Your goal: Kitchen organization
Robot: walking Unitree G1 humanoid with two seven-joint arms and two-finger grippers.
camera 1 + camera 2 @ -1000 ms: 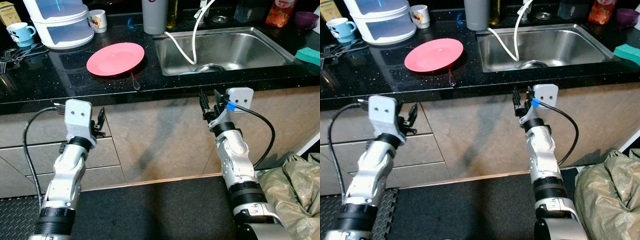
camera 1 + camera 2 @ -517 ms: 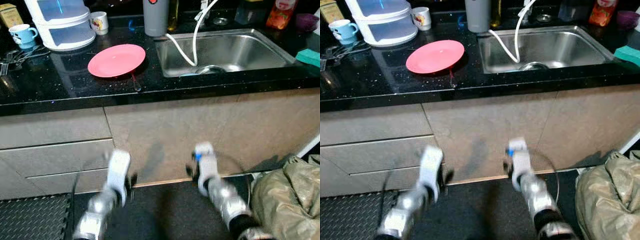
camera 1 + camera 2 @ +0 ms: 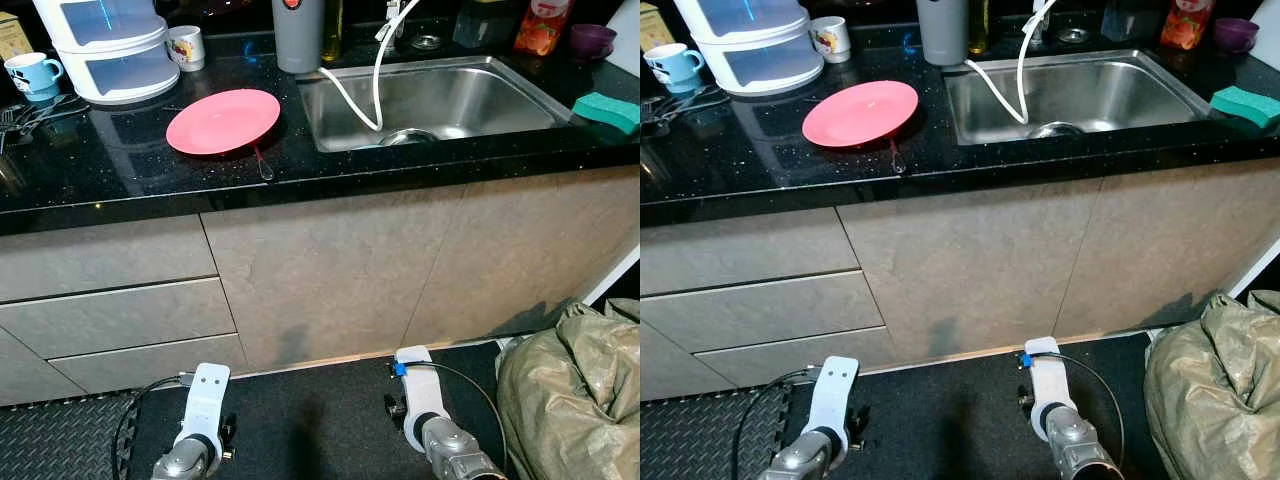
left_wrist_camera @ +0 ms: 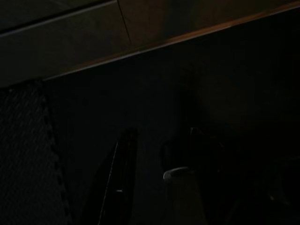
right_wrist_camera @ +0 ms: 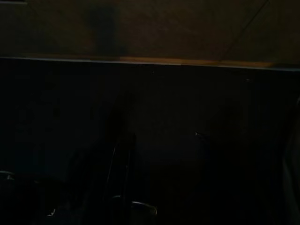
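Observation:
A pink plate [image 3: 222, 120] lies on the black countertop [image 3: 120, 170], with a red-handled spoon [image 3: 263, 165] at its near edge. To its right a steel sink [image 3: 520, 100] has a white hose [image 3: 350, 95] hanging into it. A green sponge [image 3: 605, 110] rests on the sink's right rim. My left gripper [image 3: 222, 440] and right gripper [image 3: 392, 405] both hang low near the dark floor, in front of the cabinet doors and far below the counter. Both wrist views are very dark and look at the floor and the cabinet base.
At the back of the counter stand a white stacked container [image 3: 110, 50], a blue mug [image 3: 28, 75], a white mug [image 3: 185, 45], a grey tumbler [image 3: 297, 30], an orange bottle [image 3: 540, 25] and a purple bowl [image 3: 592, 38]. A crumpled bag [image 3: 570, 390] lies on the floor at right.
Both arms have dropped from the height of the counter's edge down to near the floor. The counter items have not moved; the view shifted slightly.

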